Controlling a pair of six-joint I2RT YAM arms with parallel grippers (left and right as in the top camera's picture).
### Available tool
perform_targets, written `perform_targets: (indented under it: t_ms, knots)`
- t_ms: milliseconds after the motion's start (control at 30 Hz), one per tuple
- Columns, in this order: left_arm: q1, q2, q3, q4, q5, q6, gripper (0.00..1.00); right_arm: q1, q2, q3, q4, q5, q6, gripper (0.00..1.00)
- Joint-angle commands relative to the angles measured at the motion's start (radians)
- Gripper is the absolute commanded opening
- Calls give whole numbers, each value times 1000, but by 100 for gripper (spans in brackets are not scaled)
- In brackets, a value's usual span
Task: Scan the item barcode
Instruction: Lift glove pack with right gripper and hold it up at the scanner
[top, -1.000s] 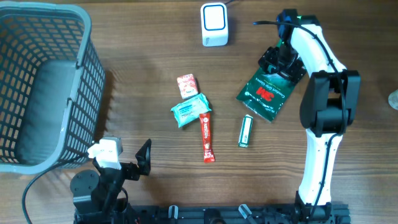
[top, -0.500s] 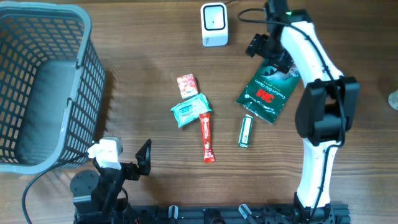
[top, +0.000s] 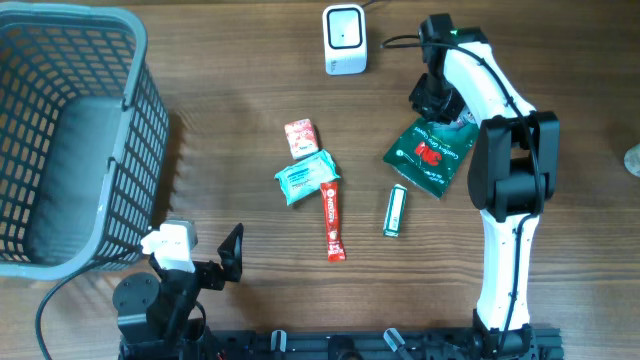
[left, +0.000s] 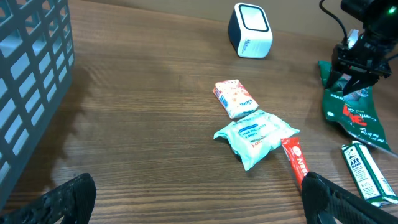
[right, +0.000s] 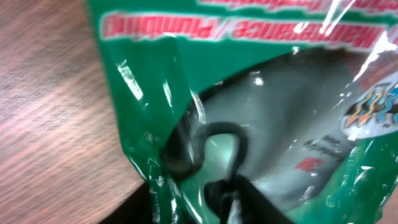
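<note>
The item under my right gripper (top: 437, 103) is a green plastic packet (top: 430, 155) with red lettering, lying right of centre. My right gripper stands at the packet's far edge, jaws closing on a fold of its film. The packet (right: 249, 74) fills the right wrist view, crumpled around the right gripper (right: 219, 186). A white barcode scanner (top: 345, 40) stands at the back of the table, left of that gripper. In the left wrist view I see the scanner (left: 250, 31), the packet (left: 354, 115) and the right gripper (left: 357, 68). My left gripper (left: 199, 199) hangs open near the front edge, holding nothing.
A grey mesh basket (top: 70, 130) fills the far left. At the centre lie a small red-and-white pack (top: 300, 137), a teal wipes pack (top: 305, 178), a red stick (top: 333, 220) and a green-and-white stick (top: 396, 211).
My right gripper swung up toward the scanner, then came down on the packet's far edge and is closing on it. The packet has shifted slightly. The left arm has not moved.
</note>
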Motion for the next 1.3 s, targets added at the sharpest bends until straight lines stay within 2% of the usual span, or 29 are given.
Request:
perform_targets:
  t_ms: [0,133,300,367,400,433,533,600,733,933,1167,1267]
  knots:
    - [5,-2,-8,2,16,16,100,-8,154,-104,1,-50,0,4]
    - [5,-2,-8,3,16,16,100,-9,129,-53,-3,-188,-77,5]
    - [5,-2,-8,3,16,16,100,-14,-14,-2,-15,-512,-353,4]
    - [5,-2,-8,3,16,16,100,-22,-98,-2,-22,-785,-599,4]
    - [5,-2,-8,3,16,16,100,-30,-143,-3,-46,-986,-763,4]
    - [5,-2,-8,3,16,16,100,-40,-179,-3,-79,-1145,-856,4]
    - [5,-2,-8,2,16,16,100,-52,-224,-3,-132,-1366,-909,5]
    - [5,-2,-8,3,16,16,100,-47,-230,-3,-197,-1436,-944,5]
    - [5,-2,-8,3,16,16,100,-39,-230,-3,-368,-1530,-1221,5]
    - [5,-2,-8,3,16,16,100,-10,-230,-5,-414,-1674,-1511,5]
    - [5,-2,-8,3,16,16,100,145,-230,-5,-414,-1755,-2042,4]
    - [5,-2,-8,3,16,16,100,205,-230,-5,-409,-1780,-2117,4]
